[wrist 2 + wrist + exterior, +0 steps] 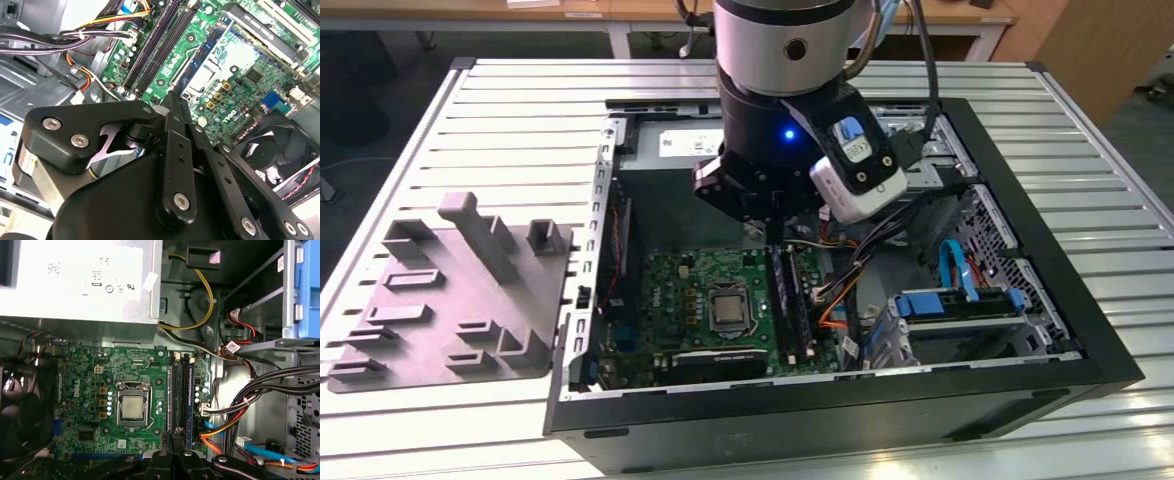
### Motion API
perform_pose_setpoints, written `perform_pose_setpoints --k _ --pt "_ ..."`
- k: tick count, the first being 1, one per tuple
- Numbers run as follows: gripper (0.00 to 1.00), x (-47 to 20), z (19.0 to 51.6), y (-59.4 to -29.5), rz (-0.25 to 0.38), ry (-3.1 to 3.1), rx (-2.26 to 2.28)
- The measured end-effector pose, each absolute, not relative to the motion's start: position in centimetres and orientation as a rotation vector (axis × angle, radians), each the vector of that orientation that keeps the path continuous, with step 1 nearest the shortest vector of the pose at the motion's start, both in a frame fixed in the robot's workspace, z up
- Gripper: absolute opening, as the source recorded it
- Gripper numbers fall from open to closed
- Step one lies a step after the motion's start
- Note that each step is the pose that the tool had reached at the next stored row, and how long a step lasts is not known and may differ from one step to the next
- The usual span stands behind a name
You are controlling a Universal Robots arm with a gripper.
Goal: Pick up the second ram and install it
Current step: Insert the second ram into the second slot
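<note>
Gripper (774,232) at centre of exterior view, jaws pinched together on a ram stick (790,300) at the memory slots: light, stiff, fragile; grip its long edges.

One computer case (1107,350), one motherboard (680,290), one cooling fan (267,155)

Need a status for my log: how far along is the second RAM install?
Done: a bluish stick stands in the memory slots; whether it is the second ram I cannot tell. In hand: the tool, shut on a ram stick, hangs above the slots' end. Left: its latching cannot be confirmed.
</note>
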State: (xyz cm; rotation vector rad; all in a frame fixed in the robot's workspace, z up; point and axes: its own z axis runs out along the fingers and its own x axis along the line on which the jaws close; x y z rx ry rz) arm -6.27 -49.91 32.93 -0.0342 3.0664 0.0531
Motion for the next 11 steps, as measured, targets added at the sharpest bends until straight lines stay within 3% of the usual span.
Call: perform_pose_setpoints --k 11 --pt "0.11 -6.26 32.68 -49.91 0.055 3.066 0.014"
